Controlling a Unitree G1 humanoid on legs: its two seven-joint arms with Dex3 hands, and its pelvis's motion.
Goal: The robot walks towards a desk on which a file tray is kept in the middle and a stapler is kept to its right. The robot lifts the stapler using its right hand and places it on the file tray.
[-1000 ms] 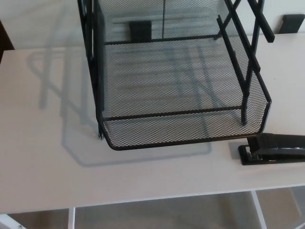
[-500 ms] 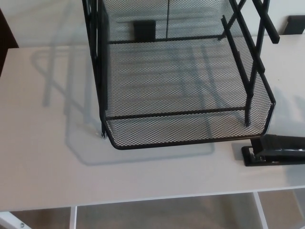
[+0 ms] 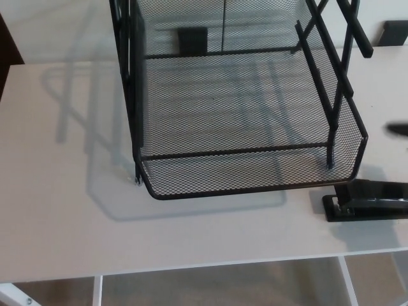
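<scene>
White desk (image 3: 57, 210) with a black mesh file tray (image 3: 255, 173) in the middle; the stapler (image 3: 370, 203) lies on the desk beside the tray's front right corner. Only a sliver of the right hand (image 3: 398, 129) shows, its state impossible to tell.

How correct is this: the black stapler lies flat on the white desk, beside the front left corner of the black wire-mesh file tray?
It is wrong in one respect, the side. The head view shows the black stapler lying flat on the white desk, beside the front right corner of the black wire-mesh file tray, not the left.
</scene>
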